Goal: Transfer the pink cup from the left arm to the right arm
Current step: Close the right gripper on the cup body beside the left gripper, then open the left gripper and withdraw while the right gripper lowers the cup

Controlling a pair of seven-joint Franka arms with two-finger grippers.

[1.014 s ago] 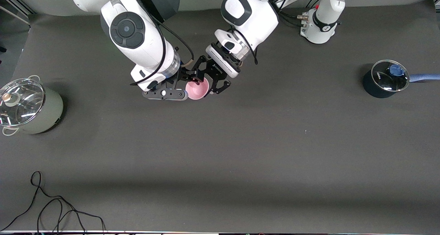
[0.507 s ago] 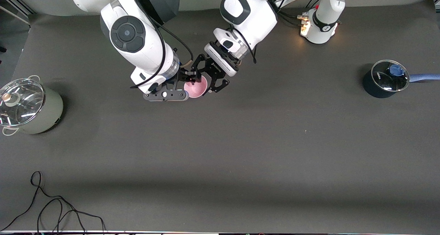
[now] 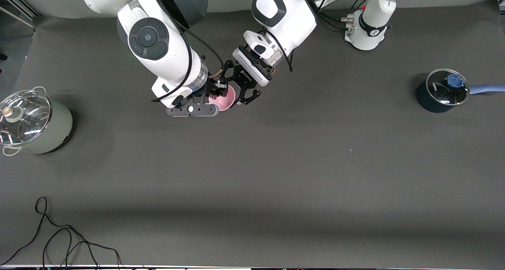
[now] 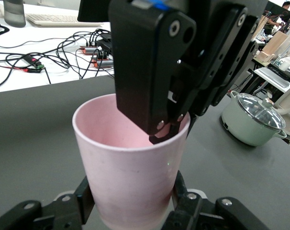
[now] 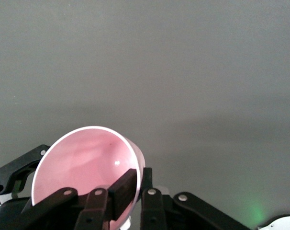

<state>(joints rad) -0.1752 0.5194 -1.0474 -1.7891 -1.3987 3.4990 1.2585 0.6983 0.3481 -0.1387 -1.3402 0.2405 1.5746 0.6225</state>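
The pink cup (image 3: 226,101) is held in the air over the surface (image 3: 276,175), near the middle of the edge where the robots' bases stand, mouth upward. The left gripper (image 4: 133,201) clamps the lower body of the cup, one finger on each side. The right gripper (image 5: 139,191) straddles the rim, one finger inside the cup and one outside, and appears pressed together on the wall. Step in hand, as judged: hand-over of the grasp from the left gripper to the right gripper. Procedure: confirm that the right gripper pinches the wall firmly before the left gripper is released. The wall is thin plastic and tapered, so a shallow pinch may slip or tip the cup; seat the inner finger well below the rim. Spread the left gripper only enough to free the body, then withdraw it upward and back along its own axis, so that the linkage fingers do not drag the cup. Hold the right gripper motionless during release. The two grippers sit very close together, so collision is the main hazard. Markings: white lettering on the body of the left gripper and a label on the glass lid of the dark blue pot (image 3: 434,98) are visible but too small to read; the cup is plain
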